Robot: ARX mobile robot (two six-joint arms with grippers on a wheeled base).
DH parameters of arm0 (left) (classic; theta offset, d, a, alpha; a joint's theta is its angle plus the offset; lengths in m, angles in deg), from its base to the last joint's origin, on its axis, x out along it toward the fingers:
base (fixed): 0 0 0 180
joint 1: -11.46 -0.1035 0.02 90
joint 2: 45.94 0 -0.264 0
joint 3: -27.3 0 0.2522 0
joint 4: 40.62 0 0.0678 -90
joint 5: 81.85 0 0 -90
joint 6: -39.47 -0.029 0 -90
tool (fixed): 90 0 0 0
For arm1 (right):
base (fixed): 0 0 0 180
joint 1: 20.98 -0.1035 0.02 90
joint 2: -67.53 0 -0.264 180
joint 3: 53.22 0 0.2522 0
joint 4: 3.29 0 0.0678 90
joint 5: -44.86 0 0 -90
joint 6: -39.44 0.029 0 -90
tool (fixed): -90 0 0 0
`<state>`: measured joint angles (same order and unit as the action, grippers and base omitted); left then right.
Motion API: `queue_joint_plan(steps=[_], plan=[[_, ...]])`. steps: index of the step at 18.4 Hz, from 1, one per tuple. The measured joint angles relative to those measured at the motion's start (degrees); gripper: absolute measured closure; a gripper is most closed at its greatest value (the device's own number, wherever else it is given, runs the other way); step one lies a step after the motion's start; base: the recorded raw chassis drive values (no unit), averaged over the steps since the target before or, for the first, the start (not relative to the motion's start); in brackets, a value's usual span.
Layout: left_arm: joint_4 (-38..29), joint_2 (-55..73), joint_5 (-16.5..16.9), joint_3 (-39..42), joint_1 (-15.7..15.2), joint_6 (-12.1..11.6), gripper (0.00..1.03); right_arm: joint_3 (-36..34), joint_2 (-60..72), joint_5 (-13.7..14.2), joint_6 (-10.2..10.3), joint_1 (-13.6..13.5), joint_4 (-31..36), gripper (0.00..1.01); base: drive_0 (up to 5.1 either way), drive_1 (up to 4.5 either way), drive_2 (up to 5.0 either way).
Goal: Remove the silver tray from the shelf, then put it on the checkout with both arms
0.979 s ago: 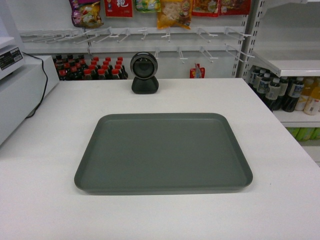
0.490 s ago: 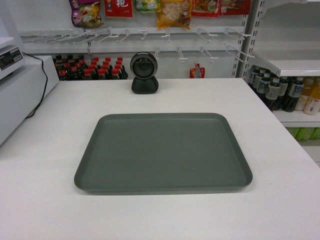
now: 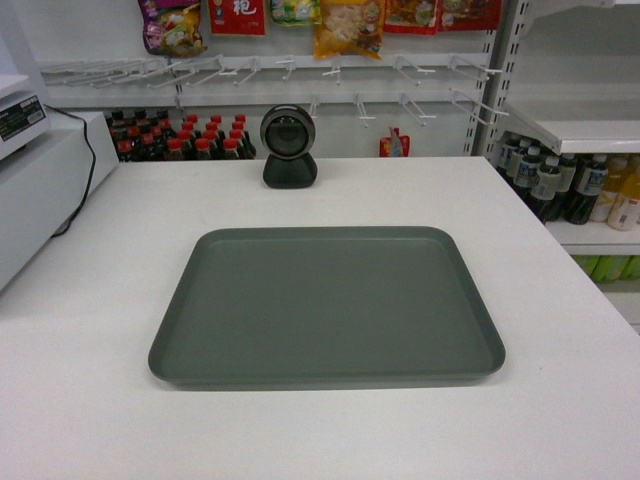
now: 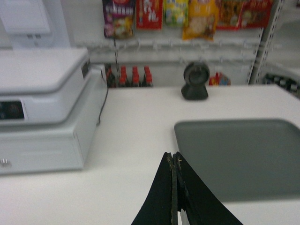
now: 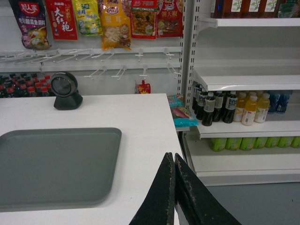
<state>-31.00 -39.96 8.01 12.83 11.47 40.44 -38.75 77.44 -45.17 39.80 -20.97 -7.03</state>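
From my head camera, the silver tray (image 3: 327, 306) lay flat on the white checkout (image 3: 90, 400), near the middle of the counter, long side toward me, with nothing in it. Behind it, well apart, a black round scanner (image 3: 289, 146) stood at the far edge, and rows of red-capped bottles (image 3: 185, 135) lined the wall below hanging snack bags (image 3: 348, 25). A white cash register (image 3: 40, 185) sat at the left, and the shelf (image 3: 580, 130) stood at the right with dark bottles beneath it. Neither of my arms showed in this view. From my left wrist, my left gripper (image 4: 174, 161) hung above bare counter just left of the tray's near corner, fingers pressed together with nothing between them (only a thin seam showed). The register filled the left side. From my right wrist, my right gripper (image 5: 174, 161) was likewise clenched on nothing, over the counter's right edge, beside the tray's right rim and not touching it. Drink bottles (image 5: 234, 108) stood on the shelf boards to the right.
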Motion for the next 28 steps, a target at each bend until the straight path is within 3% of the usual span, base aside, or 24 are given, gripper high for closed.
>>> queue_joint_plan(steps=[1,3,10,18,19,28], plan=[[5.01,-4.04,0.15,0.13,0.0,0.0,1.02,0.04,-1.99,0.04,0.02,0.0,-2.99,0.98,0.0,0.0,0.0],[3.41,-5.44,0.2,0.11,0.0,0.0,1.02,0.02,-6.58,-0.09,-0.02,0.0,-9.79,0.98,0.0,0.0,0.0],[4.42,-5.4,0.15,0.13,0.0,0.02,1.02,0.02,-9.68,0.0,0.0,0.0,-10.19,0.98,0.0,0.0,0.0],[4.37,-5.4,0.11,0.13,0.0,0.0,0.12,0.02,-9.68,0.02,-0.02,0.0,-10.25,0.09,0.0,0.0,0.0],[4.37,-5.4,0.11,0.13,0.0,-0.04,0.03,0.02,-9.68,0.04,0.0,0.0,-10.25,0.01,0.0,0.0,0.0],[4.39,-5.4,0.11,0.13,0.0,-0.02,0.05,0.02,-9.68,0.02,0.0,0.0,-10.25,0.03,0.0,0.0,0.0]])
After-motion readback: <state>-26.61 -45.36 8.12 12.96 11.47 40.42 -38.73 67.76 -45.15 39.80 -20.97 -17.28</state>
